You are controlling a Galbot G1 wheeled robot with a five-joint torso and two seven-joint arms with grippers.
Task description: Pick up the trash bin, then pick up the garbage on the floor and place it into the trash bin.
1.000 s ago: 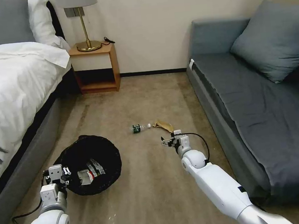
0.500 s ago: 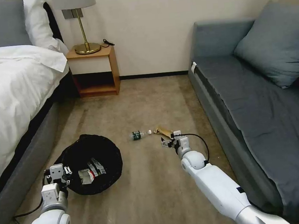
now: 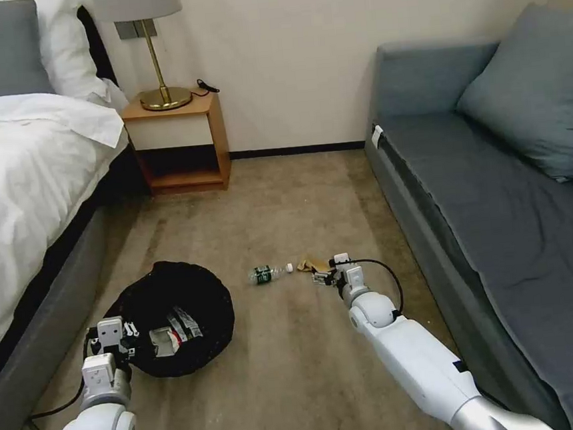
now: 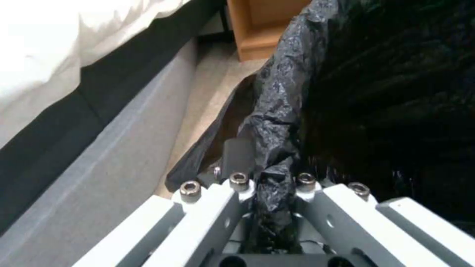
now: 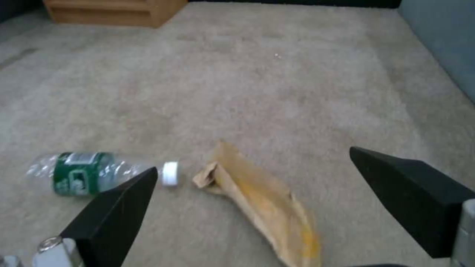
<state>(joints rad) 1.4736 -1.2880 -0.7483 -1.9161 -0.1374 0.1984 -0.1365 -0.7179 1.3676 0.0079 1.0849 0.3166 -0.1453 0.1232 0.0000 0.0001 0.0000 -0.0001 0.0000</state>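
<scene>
The trash bin (image 3: 177, 305), lined with a crinkled black bag, is held up off the carpet at the left. My left gripper (image 3: 113, 332) is shut on its left rim; the left wrist view shows the fingers (image 4: 237, 155) clamping a fold of the bag (image 4: 277, 122). A red-and-white wrapper (image 3: 163, 338) and another packet (image 3: 186, 320) lie inside. Garbage on the floor: a clear bottle (image 3: 267, 273) (image 5: 84, 178) with a green label and a tan crumpled paper scrap (image 3: 309, 264) (image 5: 262, 207). My right gripper (image 3: 321, 277) (image 5: 253, 160) is open, low over the scrap, which lies between its fingers (image 5: 118, 211).
A bed (image 3: 24, 198) with white linen runs along the left, close beside the bin. A wooden nightstand (image 3: 177, 144) with a brass lamp stands at the far wall. A grey sofa (image 3: 500, 209) lines the right side. Open carpet (image 3: 294, 375) lies between the arms.
The whole picture has shifted down, so the camera moved. My right gripper is now closer to the tan scrap. The left gripper keeps its hold on the bin.
</scene>
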